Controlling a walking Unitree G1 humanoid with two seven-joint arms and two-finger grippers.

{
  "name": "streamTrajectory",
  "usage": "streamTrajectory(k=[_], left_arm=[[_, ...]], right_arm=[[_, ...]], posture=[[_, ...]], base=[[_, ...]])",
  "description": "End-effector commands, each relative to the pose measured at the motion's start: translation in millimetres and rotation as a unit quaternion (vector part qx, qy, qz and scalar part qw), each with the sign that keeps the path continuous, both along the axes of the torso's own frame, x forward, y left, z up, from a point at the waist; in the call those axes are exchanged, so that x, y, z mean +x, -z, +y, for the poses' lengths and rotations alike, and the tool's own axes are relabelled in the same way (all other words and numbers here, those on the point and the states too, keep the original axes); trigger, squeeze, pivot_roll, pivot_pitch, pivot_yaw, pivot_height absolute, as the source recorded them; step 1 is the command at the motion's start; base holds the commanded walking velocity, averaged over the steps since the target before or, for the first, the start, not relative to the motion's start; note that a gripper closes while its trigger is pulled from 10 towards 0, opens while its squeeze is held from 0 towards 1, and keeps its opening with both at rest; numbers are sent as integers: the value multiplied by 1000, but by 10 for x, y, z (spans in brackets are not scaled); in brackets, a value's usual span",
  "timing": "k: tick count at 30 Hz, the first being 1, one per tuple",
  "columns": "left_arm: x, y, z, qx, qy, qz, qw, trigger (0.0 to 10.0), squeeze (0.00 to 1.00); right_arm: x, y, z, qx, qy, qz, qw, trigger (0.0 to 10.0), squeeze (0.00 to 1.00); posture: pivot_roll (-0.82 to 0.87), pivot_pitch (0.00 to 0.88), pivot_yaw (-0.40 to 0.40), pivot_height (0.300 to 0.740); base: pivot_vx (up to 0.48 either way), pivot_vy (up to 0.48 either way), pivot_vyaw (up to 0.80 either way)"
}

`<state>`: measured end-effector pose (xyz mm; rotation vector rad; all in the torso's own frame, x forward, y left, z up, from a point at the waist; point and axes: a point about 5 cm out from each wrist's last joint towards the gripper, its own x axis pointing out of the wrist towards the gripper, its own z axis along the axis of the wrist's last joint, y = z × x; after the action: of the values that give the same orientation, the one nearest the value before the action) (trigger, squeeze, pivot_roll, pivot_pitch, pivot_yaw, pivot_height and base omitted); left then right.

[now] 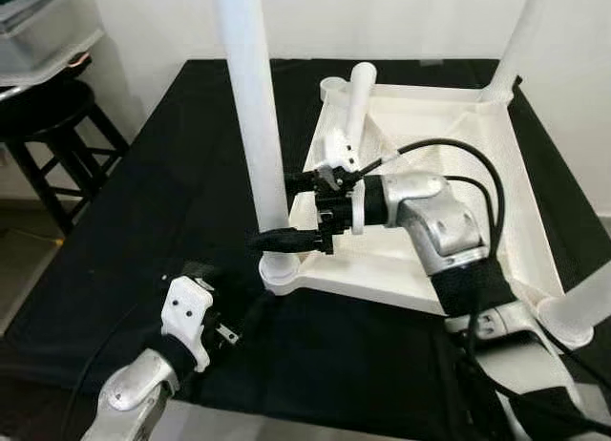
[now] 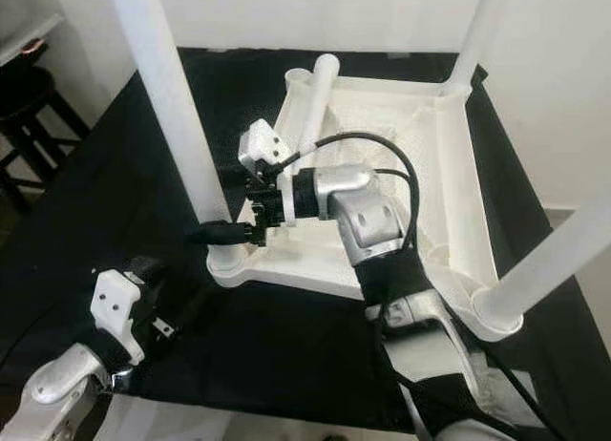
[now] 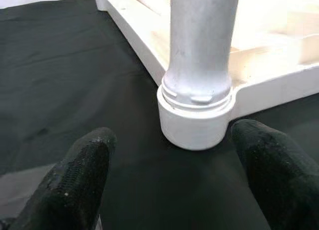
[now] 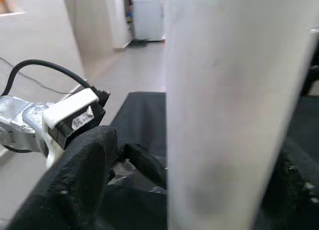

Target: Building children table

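Upside-down, the tabletop (image 1: 496,221) holds a loose leg (image 1: 355,102); right gripper (image 1: 286,212) jaws straddle an upright leg (image 1: 253,107).

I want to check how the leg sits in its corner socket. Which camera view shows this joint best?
The left wrist view: the socket is close and sharp, with the leg standing upright in it. The eye views show the joint small, beside the right gripper. The right wrist view shows the leg's shaft as a blur.
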<state>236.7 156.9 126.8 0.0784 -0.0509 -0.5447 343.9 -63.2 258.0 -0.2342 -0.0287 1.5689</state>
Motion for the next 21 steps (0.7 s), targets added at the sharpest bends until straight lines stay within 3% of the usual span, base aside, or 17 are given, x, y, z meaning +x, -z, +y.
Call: streamTrajectory(k=[1, 14, 15, 16, 17, 18, 19, 20, 21], left_arm=[[-34, 61, 6, 6, -2, 12, 1000, 8667, 0], [-43, 51, 3, 3, -2, 11, 1000, 8667, 0], [-45, 46, 7, 2, -3, 11, 1000, 8588, 0], [-45, 46, 7, 2, -3, 11, 1000, 8588, 0], [-50, 42, 17, 1, -3, 11, 1000, 8588, 0], [-49, 31, 34, 0, -4, 10, 1000, 8588, 0], [-49, 24, 45, -1, -4, 10, 1000, 8627, 0], [-49, 24, 45, -1, -4, 10, 1000, 8627, 0], [-39, 20, 49, -1, -4, 9, 1000, 8627, 0]], right_arm=[[-11, 8, 44, -1, -18, 0, 1000, 0, 0], [59, 137, -39, -14, -10, 16, 1000, 0, 0], [78, 159, -94, -9, 28, 6, 1000, 0, 0], [78, 159, -94, -9, 28, 6, 1000, 0, 0], [94, 257, -93, 9, 138, 5, 990, 0, 0], [58, 439, -30, 50, 302, 31, 952, 0, 0], [4, 563, -53, 70, 420, 55, 903, 0, 0], [4, 563, -53, 70, 420, 55, 903, 0, 0], [-220, 818, 15, 54, 468, 80, 878, 0, 0]], posture=[[27, 162, 17, 740], [18, 172, 21, 740], [6, 182, 17, 740], [6, 182, 17, 740], [-2, 189, 9, 740], [-11, 198, 16, 740], [-11, 198, 16, 740], [-11, 198, 16, 740], [-12, 212, 32, 740]], base=[[0, 0, 0], [0, 0, 0], [0, 0, 0], [0, 0, 0], [0, 0, 0], [0, 0, 0], [0, 0, 0], [0, 0, 0], [0, 0, 0]])
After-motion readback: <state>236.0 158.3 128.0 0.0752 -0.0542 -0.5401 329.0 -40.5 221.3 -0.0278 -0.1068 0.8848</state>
